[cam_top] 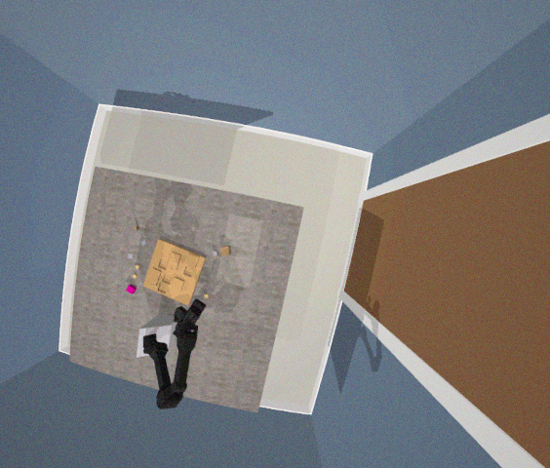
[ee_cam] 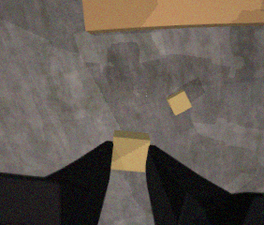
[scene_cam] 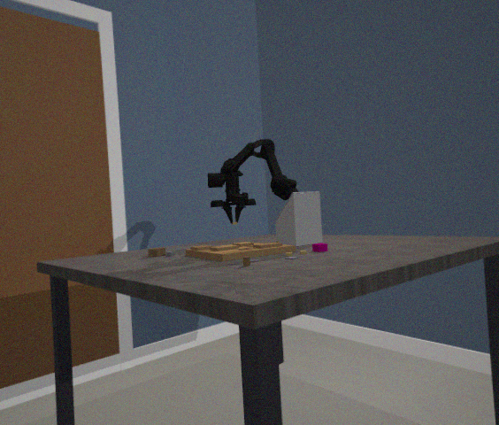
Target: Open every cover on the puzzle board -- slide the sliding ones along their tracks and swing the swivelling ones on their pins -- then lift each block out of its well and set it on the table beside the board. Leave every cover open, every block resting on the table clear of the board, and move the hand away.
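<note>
My gripper [scene_cam: 234, 222] [ee_cam: 129, 150] is shut on a small yellow block [ee_cam: 130, 155] and holds it above the table, past the near edge of the wooden puzzle board. The puzzle board [cam_top: 153, 278] [scene_cam: 222, 257] [ee_cam: 118, 16] lies flat, with covers and wells on top; in the top view they are too small to tell which are fully open. Another small yellow block [cam_top: 206, 295] [ee_cam: 180, 103] lies on the table beside the board, ahead and right of the held block in the wrist view. Two small yellow blocks [cam_top: 137, 266] [scene_cam: 303, 251] lie on the board's other side.
A magenta block [cam_top: 131, 289] [scene_cam: 319, 247] and small pale pieces [cam_top: 130, 255] lie left of the board in the top view. A thin brown piece [cam_top: 137, 228] [scene_cam: 246, 261] stands near them. A larger wooden block [cam_top: 225, 250] [scene_cam: 157, 251] and a pale piece [cam_top: 215, 253] lie on the right. A white wedge [cam_top: 143, 348] [scene_cam: 307, 220] stands by the arm's base.
</note>
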`<state>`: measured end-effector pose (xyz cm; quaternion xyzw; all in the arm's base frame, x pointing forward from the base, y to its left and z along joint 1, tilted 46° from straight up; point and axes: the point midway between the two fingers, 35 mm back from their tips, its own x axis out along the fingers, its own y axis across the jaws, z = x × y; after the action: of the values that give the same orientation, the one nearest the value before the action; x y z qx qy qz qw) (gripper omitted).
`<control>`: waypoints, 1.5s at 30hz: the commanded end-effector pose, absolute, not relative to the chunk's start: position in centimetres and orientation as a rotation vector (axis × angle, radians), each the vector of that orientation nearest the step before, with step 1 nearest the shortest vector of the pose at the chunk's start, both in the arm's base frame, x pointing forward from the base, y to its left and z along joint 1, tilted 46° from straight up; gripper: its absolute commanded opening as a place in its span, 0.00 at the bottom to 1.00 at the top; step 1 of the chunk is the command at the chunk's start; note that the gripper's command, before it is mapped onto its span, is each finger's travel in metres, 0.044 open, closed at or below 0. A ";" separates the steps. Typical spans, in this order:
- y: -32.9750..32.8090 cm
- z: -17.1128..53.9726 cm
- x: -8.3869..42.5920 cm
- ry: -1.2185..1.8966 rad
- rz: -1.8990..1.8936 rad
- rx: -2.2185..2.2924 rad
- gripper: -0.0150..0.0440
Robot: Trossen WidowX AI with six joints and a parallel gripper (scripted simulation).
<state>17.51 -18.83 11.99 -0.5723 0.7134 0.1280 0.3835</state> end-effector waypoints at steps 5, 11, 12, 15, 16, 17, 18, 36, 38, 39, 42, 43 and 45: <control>-19.6 10.9 17.6 1.820 0.342 -1.453 0.39; -20.3 10.2 17.7 1.820 0.343 -1.451 0.39; -20.4 10.0 17.7 1.820 0.343 -1.451 0.39; -20.8 9.7 17.7 1.819 0.343 -1.450 0.39; -20.9 9.6 17.7 1.819 0.343 -1.450 0.39; -21.0 9.5 17.7 1.819 0.343 -1.450 0.39; -21.2 9.3 17.7 1.819 0.343 -1.449 0.39; -23.3 7.3 17.5 1.820 0.342 -1.451 0.39; -23.5 7.1 17.4 1.820 0.342 -1.452 0.39; -23.6 7.0 17.4 1.820 0.342 -1.452 0.39; -24.0 6.7 17.3 1.821 0.341 -1.453 0.39; -24.1 6.6 17.3 1.821 0.341 -1.453 0.39; -24.3 6.4 17.2 1.821 0.340 -1.454 0.39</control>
<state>17.43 -24.08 6.90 -0.5711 0.7141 0.1289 0.3838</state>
